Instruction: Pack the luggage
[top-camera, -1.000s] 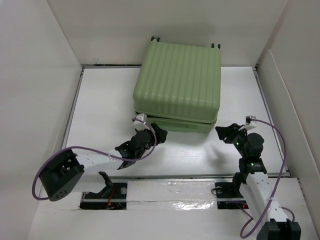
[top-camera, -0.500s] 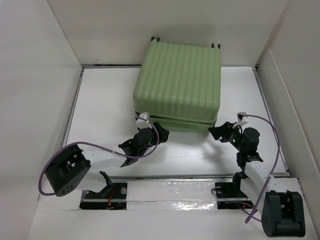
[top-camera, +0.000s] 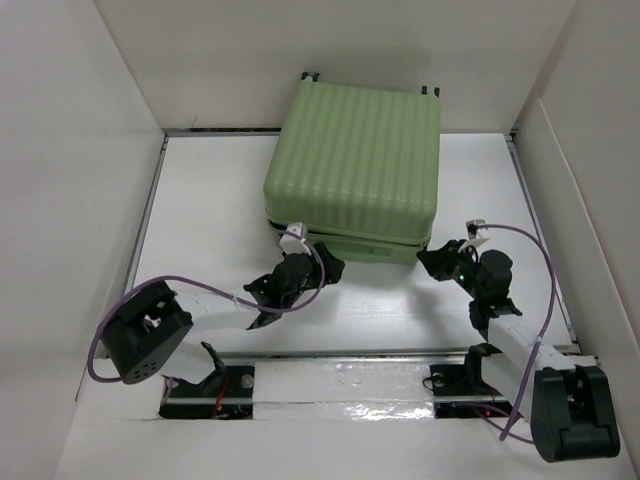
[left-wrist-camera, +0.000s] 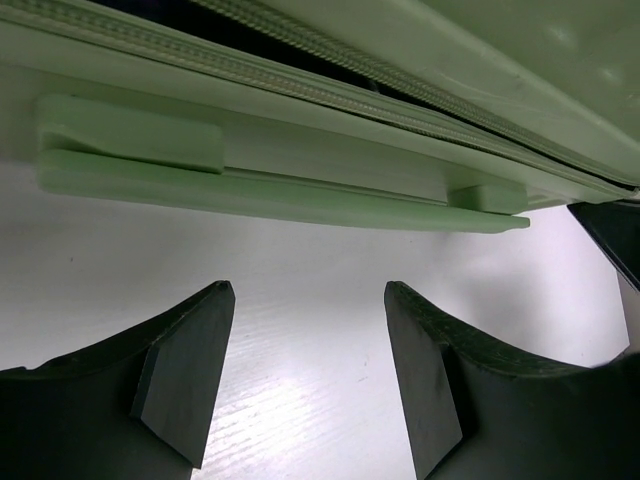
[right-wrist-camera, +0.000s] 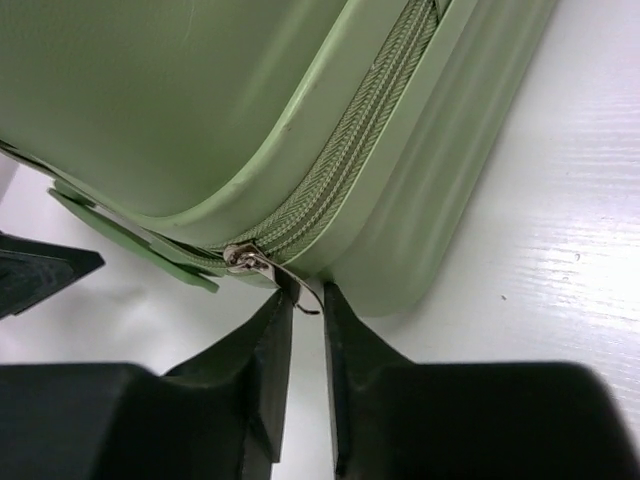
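- The luggage lies flat at the far middle of the table, lid down. Nothing is visible lying outside it, so I'd guess the filling part is done and it's down to zipping up.
- The right gripper is at the near right corner. In the wrist view its fingers are pinched nearly together on the zip pull.
- The zip looks closed along the right side up to that slider. Past it, along the near face, a dark gap shows between the shells, so that run looks left to do.
- The left gripper hangs just in front of the near face with its fingers spread wide and nothing between them. It faces the handle without touching it. My guess is it's there to steady the case.
- The table is plain white, smooth and a bit glossy, so the case could slide if the zip gets tugged hard.
- White walls box the space in on the left, far and right sides, and the luggage's far edge sits close to the back one.
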